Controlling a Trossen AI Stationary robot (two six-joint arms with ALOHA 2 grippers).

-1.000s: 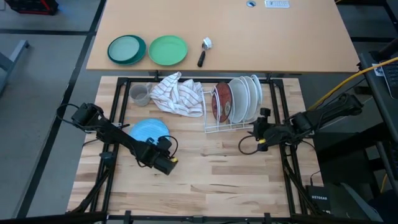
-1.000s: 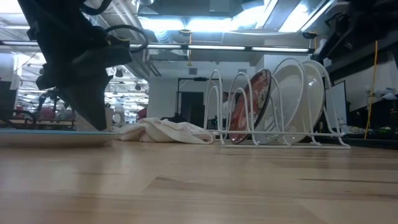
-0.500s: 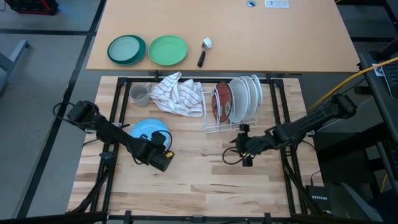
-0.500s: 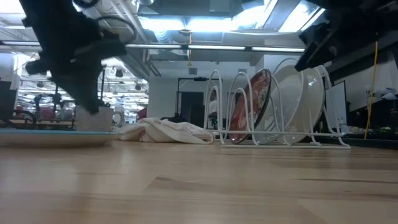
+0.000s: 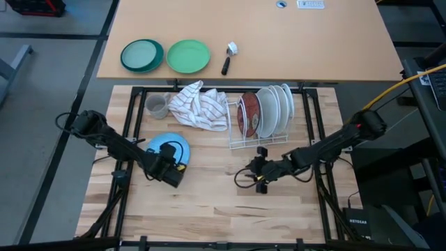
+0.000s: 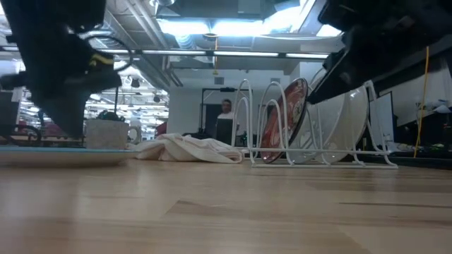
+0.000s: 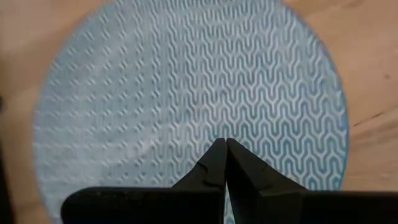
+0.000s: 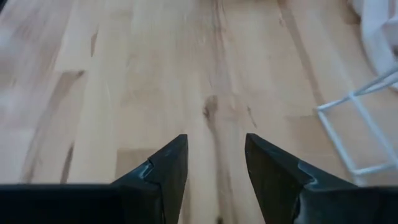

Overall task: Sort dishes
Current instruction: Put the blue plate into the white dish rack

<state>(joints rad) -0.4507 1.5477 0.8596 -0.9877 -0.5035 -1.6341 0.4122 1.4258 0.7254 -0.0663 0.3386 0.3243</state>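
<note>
The left end effector (image 7: 222,163), fingers pressed together, hovers over the blue plate (image 5: 166,146), while the right end effector (image 8: 214,163) is spread above bare tabletop (image 5: 223,202).

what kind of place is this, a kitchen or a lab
Most likely a robotics lab or workshop, not a kitchen. The dish rack sits on a framed wooden bench between two arms, and the low view shows open ceiling ducts and strip lights.

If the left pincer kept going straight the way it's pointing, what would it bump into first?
The light blue plate. The left pincer, fingers shut, points down at its patterned face from just above, so it would likely meet the plate almost at once; the exact gap is hard to judge.
</note>
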